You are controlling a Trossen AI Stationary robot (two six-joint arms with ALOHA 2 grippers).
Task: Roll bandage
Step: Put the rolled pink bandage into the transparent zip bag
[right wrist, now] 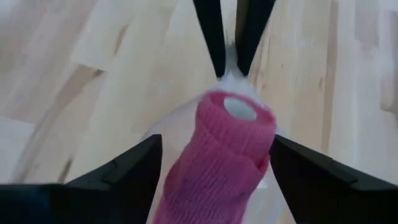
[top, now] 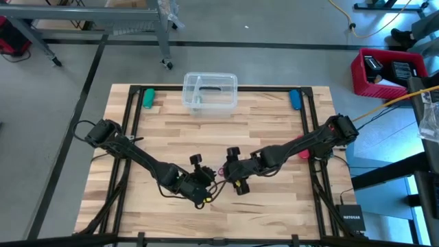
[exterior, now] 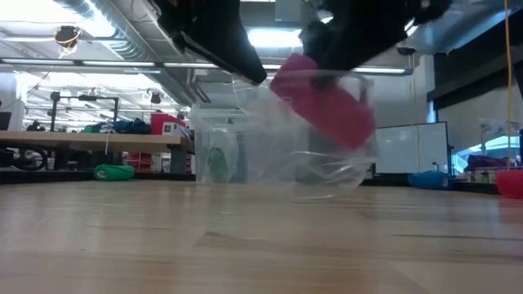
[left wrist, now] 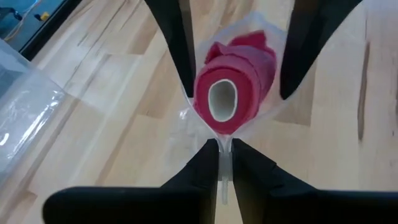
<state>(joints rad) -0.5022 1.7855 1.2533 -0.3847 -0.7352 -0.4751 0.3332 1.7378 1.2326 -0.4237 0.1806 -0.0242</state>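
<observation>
The bandage (left wrist: pixel 233 78) is a pink roll with a hollow core, lying inside a crumpled clear plastic wrapper (left wrist: pixel 273 106). It is lifted above the table's middle (exterior: pixel 323 98). My left gripper (left wrist: pixel 222 152) is shut on the wrapper next to the roll's open end. My right gripper (right wrist: pixel 216 140) stands open, one finger on either side of the roll (right wrist: pixel 224 155); I cannot tell whether they touch it. In the high view both grippers meet near the table's middle, left (top: pixel 211 182) and right (top: pixel 230 171). My left gripper pinches an edge of the clear wrapper (left wrist: pixel 222 182) between its two shut fingertips, slanting down from the table's left. The wrapper, with the roll in it, reaches out beyond the fingers and is held above the table (exterior: pixel 327 155).
A clear plastic box (top: pixel 210 91) stands at the far edge's middle. A green thing (top: pixel 148 98) lies at the far left and a blue one (top: pixel 295 99) at the far right. A small red object (top: pixel 304 155) lies beside the right arm. Bare wood stretches along the near side.
</observation>
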